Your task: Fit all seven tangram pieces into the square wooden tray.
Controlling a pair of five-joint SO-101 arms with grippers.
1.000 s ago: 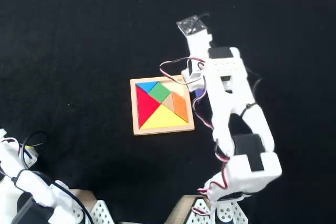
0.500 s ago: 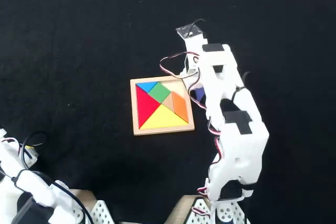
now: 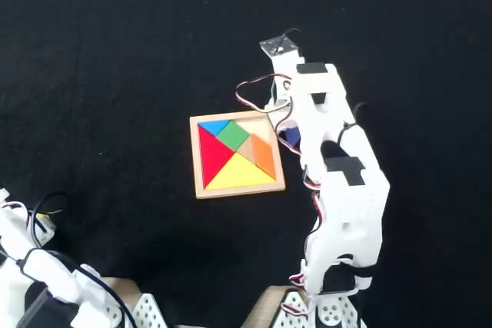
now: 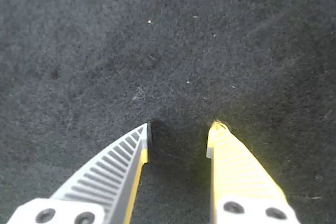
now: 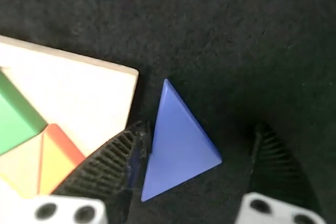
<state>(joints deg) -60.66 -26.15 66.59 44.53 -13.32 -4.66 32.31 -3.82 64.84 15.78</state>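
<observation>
Blue triangle (image 5: 176,146) lies inside our wide-open right hand (image 5: 199,129), just beside the tray (image 5: 79,90); closing on its slanted edges, we may squirt it sideways.

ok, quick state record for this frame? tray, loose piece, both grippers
square wooden tray: mostly filled, bare wood in the corner nearest the blue triangular piece
blue triangular piece: flat on black cloth, just outside tray
right gripper: open, straddling blue triangular piece
left gripper: open, above bare black cloth
</observation>
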